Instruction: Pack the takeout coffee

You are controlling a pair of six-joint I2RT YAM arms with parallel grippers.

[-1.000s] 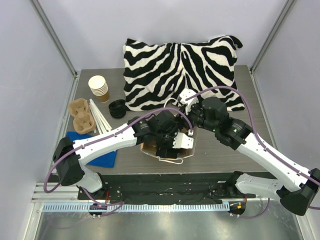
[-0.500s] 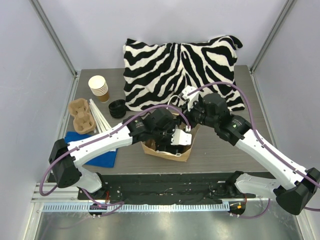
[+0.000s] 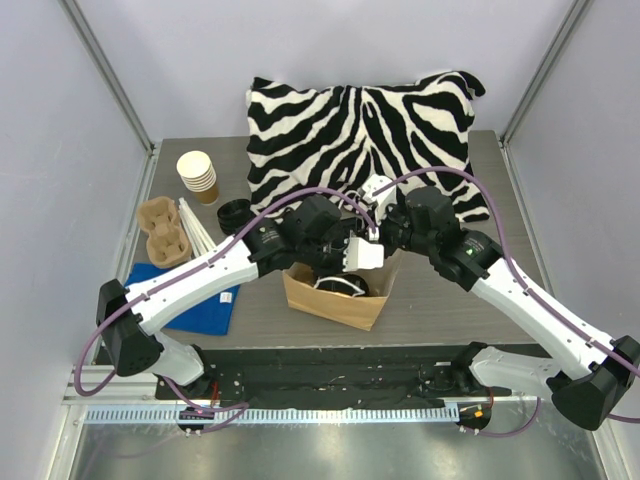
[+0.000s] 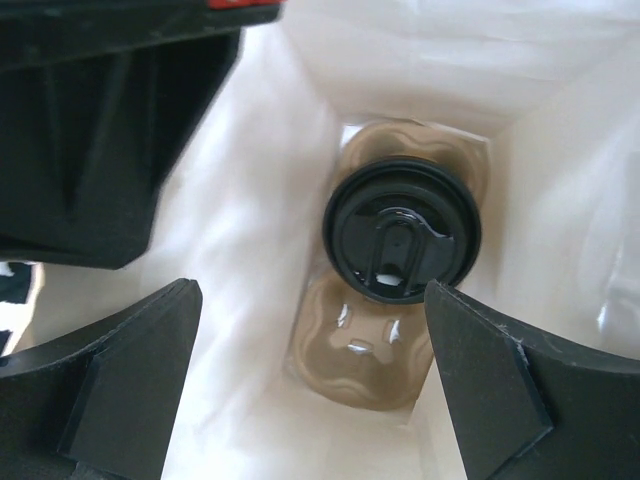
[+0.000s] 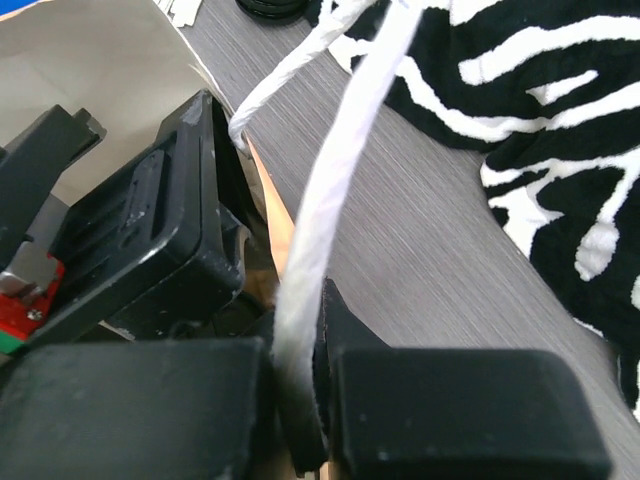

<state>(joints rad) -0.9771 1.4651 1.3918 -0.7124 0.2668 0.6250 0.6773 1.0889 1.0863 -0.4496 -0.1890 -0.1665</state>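
Overhead looks down; wrist views share the bag (image 3: 335,300) closely.

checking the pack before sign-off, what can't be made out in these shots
Top view: bag contents, mostly covered by the left gripper.
Left wrist: takeout coffee cup body, hidden under its lid.
Right wrist: handle upper end, cut off by the top edge.

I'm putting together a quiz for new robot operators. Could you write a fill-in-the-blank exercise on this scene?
Inside the paper bag, the takeout coffee sits in a cup carrier; the carrier pocket beside it is ____. The coffee's lid is ____. The left gripper above the coffee is ____. The right gripper is shut on the bag's white ____.
Missing words: empty, black, open, handle.
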